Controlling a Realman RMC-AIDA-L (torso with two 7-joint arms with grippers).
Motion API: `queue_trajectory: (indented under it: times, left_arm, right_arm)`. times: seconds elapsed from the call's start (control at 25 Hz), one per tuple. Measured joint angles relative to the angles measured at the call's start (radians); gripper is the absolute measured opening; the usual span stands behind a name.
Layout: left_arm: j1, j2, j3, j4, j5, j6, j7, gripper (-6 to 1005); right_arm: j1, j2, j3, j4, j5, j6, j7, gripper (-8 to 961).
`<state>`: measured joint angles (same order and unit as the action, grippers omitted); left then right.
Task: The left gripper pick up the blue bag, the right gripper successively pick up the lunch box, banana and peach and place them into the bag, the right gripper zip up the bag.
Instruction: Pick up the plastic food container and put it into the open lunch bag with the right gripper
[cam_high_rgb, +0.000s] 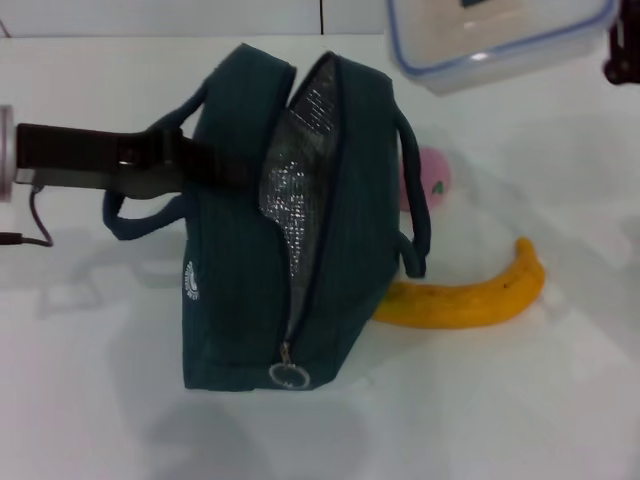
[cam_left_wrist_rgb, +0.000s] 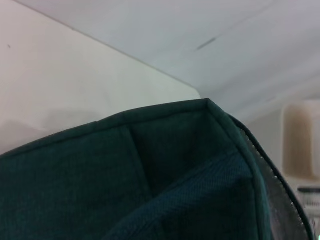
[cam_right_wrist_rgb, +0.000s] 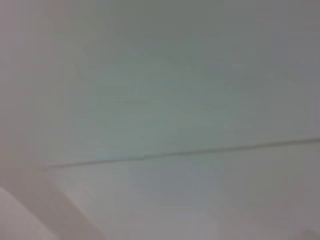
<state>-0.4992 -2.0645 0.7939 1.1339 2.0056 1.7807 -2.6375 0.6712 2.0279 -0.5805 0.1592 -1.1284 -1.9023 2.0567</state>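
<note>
Left hand (cam_high_rgb: 205, 165) grips the bag (cam_high_rgb: 290, 230) open at centre. Right hand (cam_high_rgb: 622, 45), at two o'clock, carries the lunch box (cam_high_rgb: 495, 35); I judge lowering it inside comes next.

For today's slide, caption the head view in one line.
Left gripper holds the open blue bag; lunch box aloft, banana and peach waiting.

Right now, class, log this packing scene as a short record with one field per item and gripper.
blue bag: on the table, unzipped, foil lining showing
left gripper: at the bag's near handle
lunch box: lifted, at the top edge
right gripper: at the lunch box's right end
banana: on the table, right of bag
peach: behind the bag's right handle
</note>
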Motion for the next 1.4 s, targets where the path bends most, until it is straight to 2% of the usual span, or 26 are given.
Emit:
queue_trajectory:
  times: [0.24,0.36,0.48,0.72,0.88,1.04,1.4]
  left_arm:
    - [-0.020,-0.006,0.036,-0.008,0.000,-0.003,0.002,35]
    - [-0.029,-0.008,0.042,-0.012,-0.001,-0.003,0.010,35]
    - [-0.030,-0.008,0.031,-0.012,-0.008,-0.007,0.023,35]
    - [-0.017,0.000,0.021,-0.013,-0.022,-0.010,0.044,36]
    - [-0.015,0.000,0.021,-0.016,-0.022,-0.016,0.057,36]
    - [-0.025,-0.002,0.021,-0.043,-0.023,-0.019,0.075,35]
    - [-0.036,-0.002,0.021,-0.054,-0.053,-0.020,0.088,36]
  right_arm:
    - [0.111,0.000,0.000,0.044,-0.048,0.010,-0.046,88]
    - [0.139,0.000,0.000,0.053,-0.079,0.048,-0.065,88]
    - [0.138,0.000,0.000,0.052,-0.121,0.098,-0.078,88]
    - [0.081,0.000,-0.008,0.029,-0.163,0.194,-0.093,87]
    - [0.073,0.000,-0.004,0.010,-0.227,0.245,-0.087,87]
    - [0.103,0.000,-0.005,0.008,-0.263,0.298,-0.087,93]
    - [0.222,0.000,-0.006,0.019,-0.282,0.347,-0.114,107]
